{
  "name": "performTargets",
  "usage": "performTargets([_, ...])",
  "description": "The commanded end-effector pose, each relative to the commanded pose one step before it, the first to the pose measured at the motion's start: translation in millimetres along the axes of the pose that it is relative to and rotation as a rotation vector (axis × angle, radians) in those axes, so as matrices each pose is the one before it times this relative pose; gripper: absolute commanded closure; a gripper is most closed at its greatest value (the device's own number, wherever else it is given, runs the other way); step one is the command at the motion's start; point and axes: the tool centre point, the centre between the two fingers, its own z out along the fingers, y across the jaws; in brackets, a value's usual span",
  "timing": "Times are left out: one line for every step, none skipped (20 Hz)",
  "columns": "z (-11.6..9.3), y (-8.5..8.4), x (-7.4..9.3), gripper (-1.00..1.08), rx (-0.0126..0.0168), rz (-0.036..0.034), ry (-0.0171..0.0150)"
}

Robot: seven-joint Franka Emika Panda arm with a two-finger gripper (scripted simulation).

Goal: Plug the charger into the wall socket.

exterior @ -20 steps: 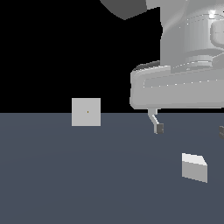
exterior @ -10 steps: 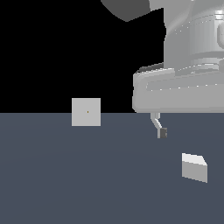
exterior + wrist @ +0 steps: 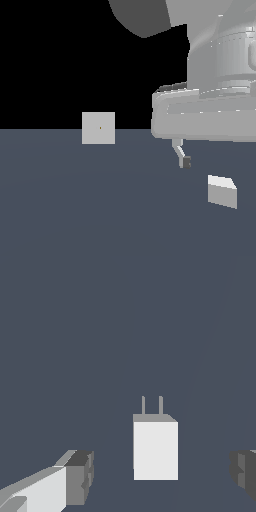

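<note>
The charger [image 3: 221,191] is a small light-grey block with a whiter top, lying on the dark floor at the exterior view's right. In the wrist view the charger [image 3: 155,450] shows two prongs at one end. The wall socket [image 3: 98,128] is an upright pale square plate with a tiny centre dot, far off at the exterior view's left. My gripper [image 3: 162,476] is open and empty, hanging above the charger, which lies between the two fingers without touching them. One finger [image 3: 185,161] shows in the exterior view; the other is out of frame.
The dark grey floor [image 3: 100,200] runs between the charger and the socket. The arm's large pale body [image 3: 215,100] fills the upper part of the exterior view's right side.
The gripper has come down toward the floor and shifted slightly to the exterior view's right. The charger and the socket have not moved.
</note>
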Motion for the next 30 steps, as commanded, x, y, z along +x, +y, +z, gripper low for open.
performTargets([11.71, 0.15, -0.55, -0.92, -0.00021, -0.00021, -0.00087])
performTargets([4.6, -0.29, -0.08, -0.92, 0.00018, -0.00066, 0.00007])
performTargets([4.07, 0.02, 0.06, -0.92, 0.0, 0.0, 0.0])
performTargets([3.49, 0.01, 0.1, -0.92, 0.0, 0.0, 0.0])
performTargets([2.87, -0.23, 0.06, -0.92, 0.00013, -0.00047, 0.00006])
performTargets([2.37, -0.01, 0.14, -0.92, 0.0, 0.0, 0.0])
performTargets([1.83, -0.01, 0.13, -0.92, 0.0, 0.0, 0.0])
performTargets([1.3, -0.01, 0.11, -0.92, 0.0, 0.0, 0.0])
performTargets([0.7, -0.33, -0.03, -0.92, 0.0002, -0.00065, 0.00009])
performTargets([0.26, 0.0, 0.02, -0.92, 0.0, 0.0, 0.0])
performTargets([0.0, 0.0, 0.0, 1.08, 0.0, 0.0, 0.0])
performTargets([0.0, 0.0, 0.0, 1.08, 0.0, 0.0, 0.0])
performTargets([0.0, 0.0, 0.0, 1.08, 0.0, 0.0, 0.0])
performTargets([0.0, 0.0, 0.0, 1.08, 0.0, 0.0, 0.0])
performTargets([0.0, 0.0, 0.0, 1.08, 0.0, 0.0, 0.0])
performTargets([0.0, 0.0, 0.0, 1.08, 0.0, 0.0, 0.0])
performTargets([0.0, 0.0, 0.0, 1.08, 0.0, 0.0, 0.0])
performTargets([0.0, 0.0, 0.0, 1.08, 0.0, 0.0, 0.0])
performTargets([0.0, 0.0, 0.0, 1.08, 0.0, 0.0, 0.0])
performTargets([0.0, 0.0, 0.0, 1.08, 0.0, 0.0, 0.0])
performTargets([-0.11, -0.06, 0.02, 1.08, 0.0, 0.0, 0.0])
performTargets([-0.25, -0.28, 0.15, 1.08, 0.00006, -0.00066, 0.0002])
performTargets([-0.41, -1.09, 0.37, 1.08, -0.00008, -0.00249, 0.0])
performTargets([-0.71, -1.9, 0.6, 1.08, -0.00012, -0.00434, 0.00003])
performTargets([-0.99, -2.66, 0.84, 1.08, -0.00016, -0.00606, 0.00004])
performTargets([-1.28, -3.44, 1.08, 1.08, -0.0002, -0.00782, 0.00006])
performTargets([-1.56, -4.21, 1.32, 1.08, -0.00024, -0.00958, 0.00007])
performTargets([-1.84, -4.98, 1.55, 1.08, -0.00027, -0.01132, 0.00008])
performTargets([-2.12, -5.73, 1.78, 1.08, -0.00029, -0.01303, 0.00009])
performTargets([-2.39, -6.48, 2.01, 1.08, -0.00031, -0.01472, 0.0001])
